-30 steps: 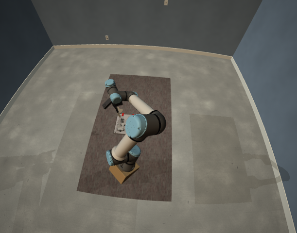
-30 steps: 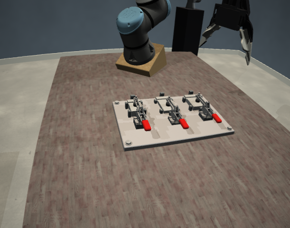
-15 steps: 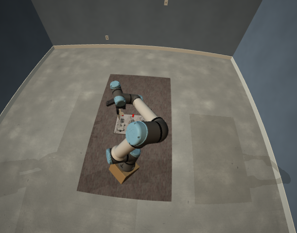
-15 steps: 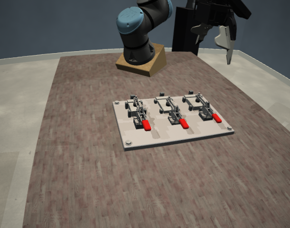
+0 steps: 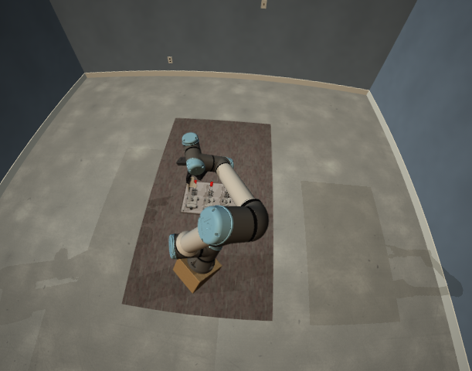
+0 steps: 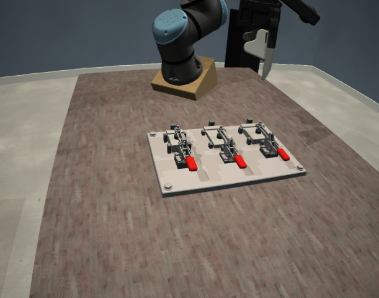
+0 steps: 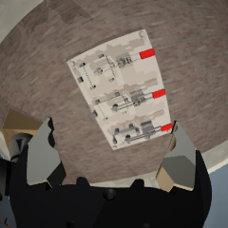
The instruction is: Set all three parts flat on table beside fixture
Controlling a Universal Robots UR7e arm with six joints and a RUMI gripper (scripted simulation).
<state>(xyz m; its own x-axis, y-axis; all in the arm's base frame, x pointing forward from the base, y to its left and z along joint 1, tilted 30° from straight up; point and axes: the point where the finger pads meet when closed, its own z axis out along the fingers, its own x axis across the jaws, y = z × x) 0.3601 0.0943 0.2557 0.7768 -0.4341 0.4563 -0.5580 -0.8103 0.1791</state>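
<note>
The fixture [image 5: 182, 210] [image 6: 208, 183] [image 7: 135, 78] is a pale plate on the table, with three toggle clamps side by side. In the exterior view a light flat part sits under each clamp arm: the left part [image 6: 172, 139], the middle part [image 6: 212, 136] and the right part [image 6: 250, 131]. The red handles, left [image 6: 191, 163], middle [image 6: 240, 161] and right [image 6: 283, 154], lie low, with the clamp arms reaching over the parts. My gripper [image 6: 257, 63] [image 7: 112, 120] is open and empty, raised above the table. In the wrist view the fixture shows beyond its spread fingers.
The arm's base stands on a wooden wedge block [image 5: 186, 275] [image 6: 206, 82] at the far end of the table in the exterior view. Bolt heads stand at the fixture's corners, such as the near left bolt [image 6: 167, 185]. Small dark locating posts surround the parts.
</note>
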